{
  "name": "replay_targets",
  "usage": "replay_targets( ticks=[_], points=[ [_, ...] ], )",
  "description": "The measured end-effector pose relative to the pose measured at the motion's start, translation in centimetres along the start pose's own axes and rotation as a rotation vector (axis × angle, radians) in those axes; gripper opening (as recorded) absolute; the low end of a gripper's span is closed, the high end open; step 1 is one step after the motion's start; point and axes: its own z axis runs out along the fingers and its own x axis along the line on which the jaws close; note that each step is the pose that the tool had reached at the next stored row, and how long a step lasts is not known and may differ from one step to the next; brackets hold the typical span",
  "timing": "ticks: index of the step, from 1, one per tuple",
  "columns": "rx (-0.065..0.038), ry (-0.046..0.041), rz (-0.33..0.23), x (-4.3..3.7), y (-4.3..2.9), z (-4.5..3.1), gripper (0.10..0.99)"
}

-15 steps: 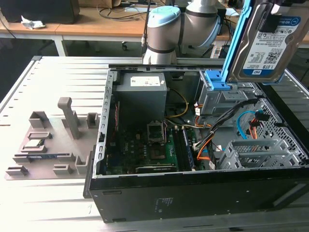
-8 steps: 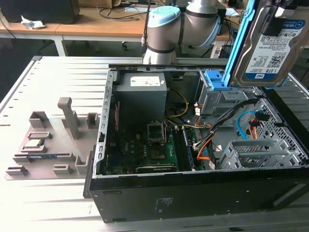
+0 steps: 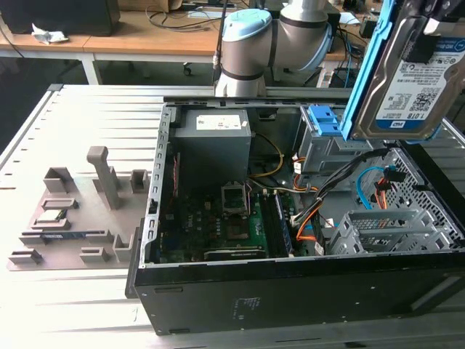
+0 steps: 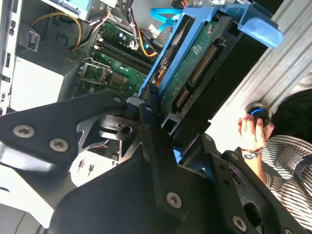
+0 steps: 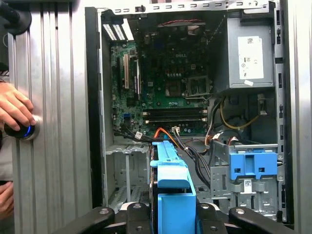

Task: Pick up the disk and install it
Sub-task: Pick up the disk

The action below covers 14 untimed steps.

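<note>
The disk [image 3: 408, 83], a silver hard drive with a white-and-blue label in a blue carrier frame, hangs tilted in the air above the open computer case [image 3: 156, 218], at the exterior view's right. My gripper [image 3: 426, 33] is shut on its upper end. In the second wrist view my black fingers [image 4: 146, 112] clamp the disk [image 4: 195, 63] edge-on, with its green circuit board showing. The first wrist view looks along the blue carrier [image 5: 170, 180] down into the case.
Inside the case are a motherboard [image 3: 211, 225], a power supply [image 3: 214, 153], a blue bracket on a grey cage [image 3: 325, 120] and a drive cage [image 3: 378, 233] with loose cables. A grey fixture plate [image 3: 73, 211] lies at the exterior view's left. A person's hand [image 5: 14, 109] rests on a button.
</note>
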Motion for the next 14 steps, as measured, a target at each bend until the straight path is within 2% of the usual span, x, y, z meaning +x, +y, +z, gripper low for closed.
replay_targets(
  ticks=[3, 10, 14],
  points=[
    [0.000, 0.0011, 0.000, 0.57, -0.02, 0.05, 0.365],
    [0.000, 0.0045, 0.000, 2.77, -0.08, 0.24, 0.365],
    [0.000, 0.0065, 0.000, 3.51, -0.10, 0.31, 0.365]
  ],
)
